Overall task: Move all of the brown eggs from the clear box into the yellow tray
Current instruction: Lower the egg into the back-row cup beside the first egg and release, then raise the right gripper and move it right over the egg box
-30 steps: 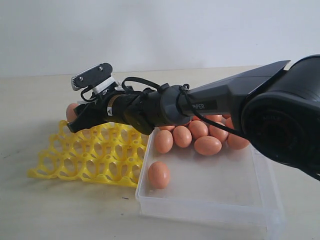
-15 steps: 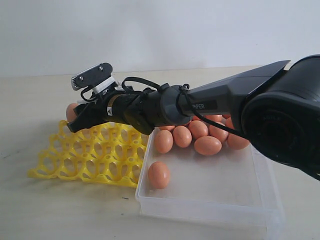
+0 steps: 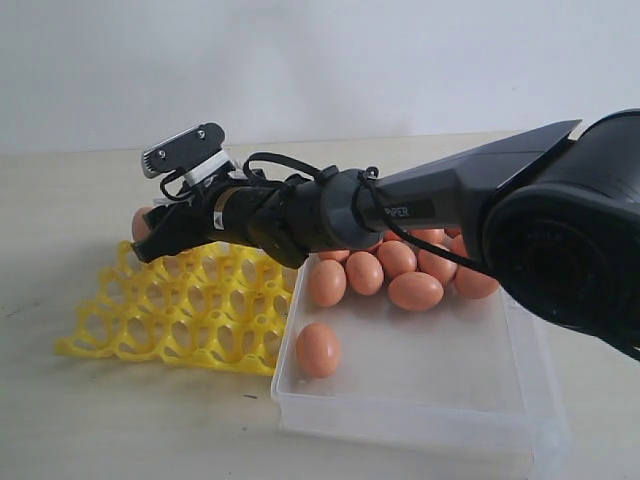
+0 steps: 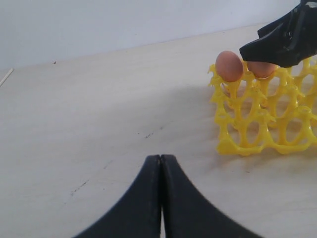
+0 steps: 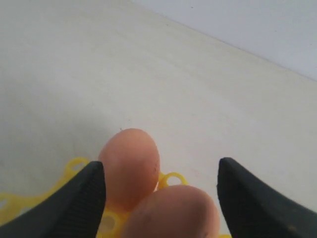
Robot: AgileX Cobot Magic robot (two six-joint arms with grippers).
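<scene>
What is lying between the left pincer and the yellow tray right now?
Only bare tabletop. The left wrist view shows the whole stretch from the left pincer to the yellow tray, with nothing lying on it.

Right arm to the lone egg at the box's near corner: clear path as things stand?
Probably yes. The right tool stands open over the yellow tray; the lone egg lies apart from the other eggs in the clear box, with nothing above it. It must pull back first.
</scene>
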